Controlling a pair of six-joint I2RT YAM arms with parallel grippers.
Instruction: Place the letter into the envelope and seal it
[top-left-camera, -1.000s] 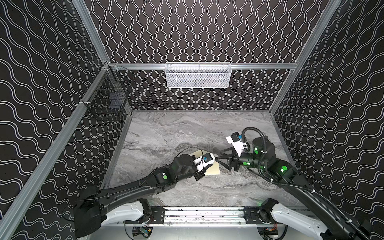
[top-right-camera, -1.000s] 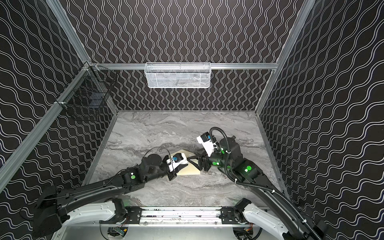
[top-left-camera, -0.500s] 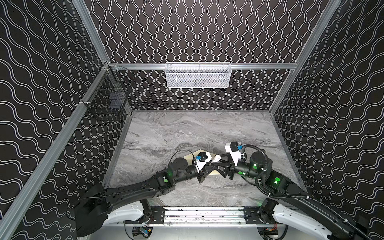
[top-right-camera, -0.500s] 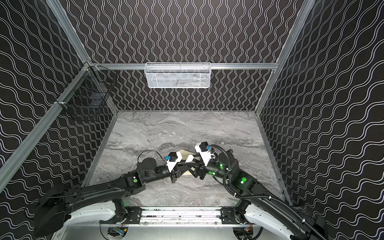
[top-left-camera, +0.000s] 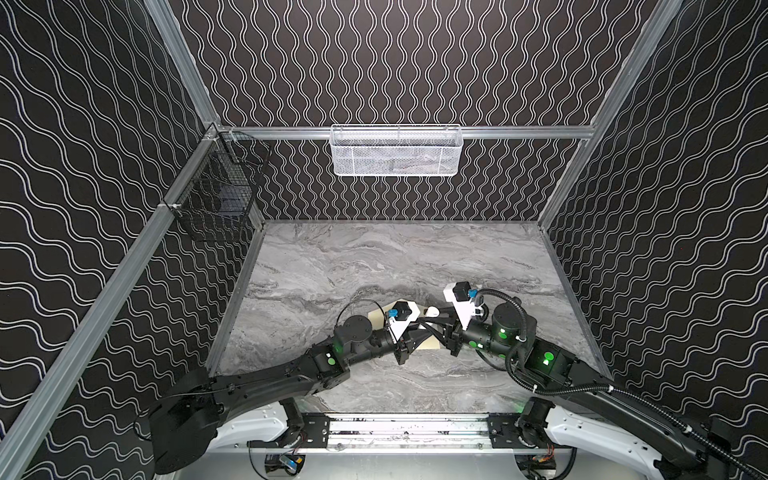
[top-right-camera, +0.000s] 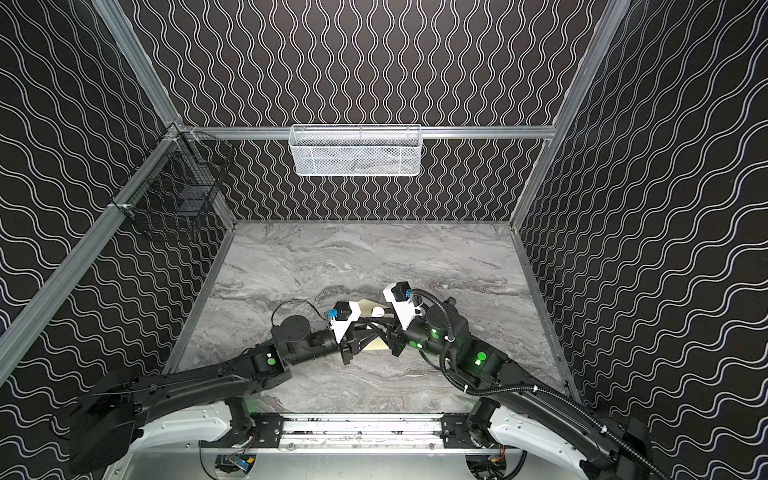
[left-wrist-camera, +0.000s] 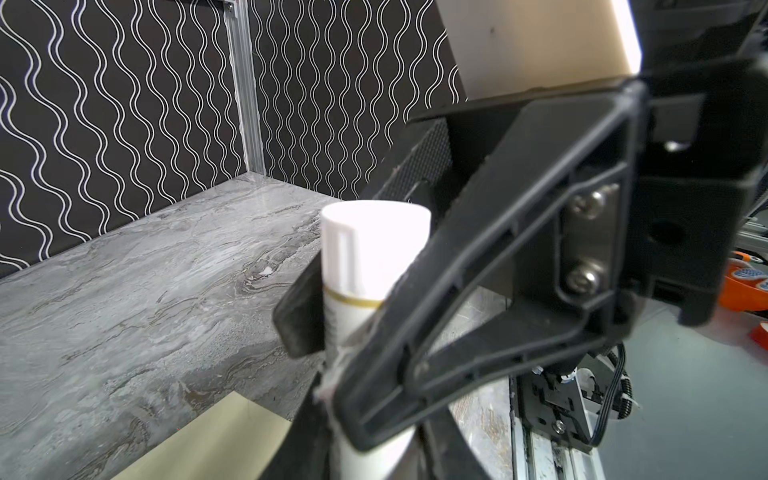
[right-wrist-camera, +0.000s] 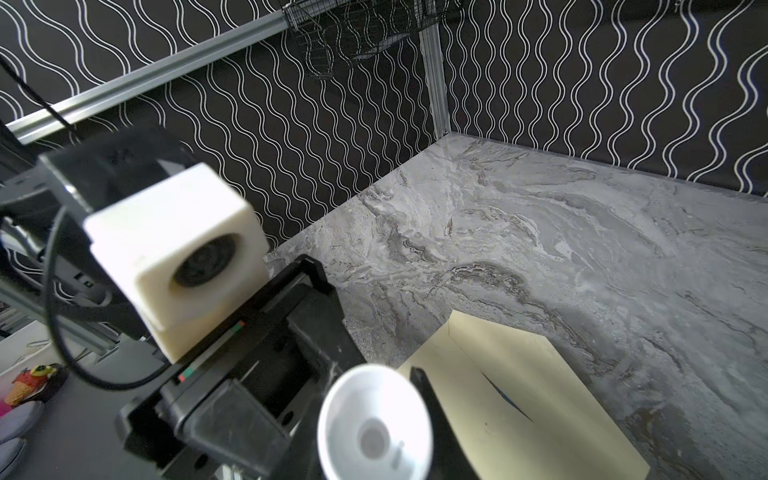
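The cream envelope (top-left-camera: 375, 321) (right-wrist-camera: 540, 395) lies flat on the marble table, mostly under both grippers in both top views (top-right-camera: 377, 345). Of the letter only a thin dark blue sliver (right-wrist-camera: 505, 395) shows at a seam on the envelope's face. A white cylinder (left-wrist-camera: 365, 257) (right-wrist-camera: 374, 428) with a gold band stands above the envelope. My right gripper (left-wrist-camera: 353, 324) (top-left-camera: 428, 324) has a finger against each side of it. My left gripper (left-wrist-camera: 370, 457) (top-left-camera: 417, 330) flanks its lower end, and how tightly is hidden.
A white mesh basket (top-left-camera: 395, 151) hangs on the back wall and a black wire basket (top-left-camera: 216, 199) on the left wall. Patterned walls close three sides, and a metal rail (top-left-camera: 407, 428) runs along the front edge. Bare marble (top-left-camera: 374, 257) lies behind the grippers.
The right gripper came in from the right and closed its fingers round the white cylinder that the left gripper carries. Both grippers now meet over the envelope.
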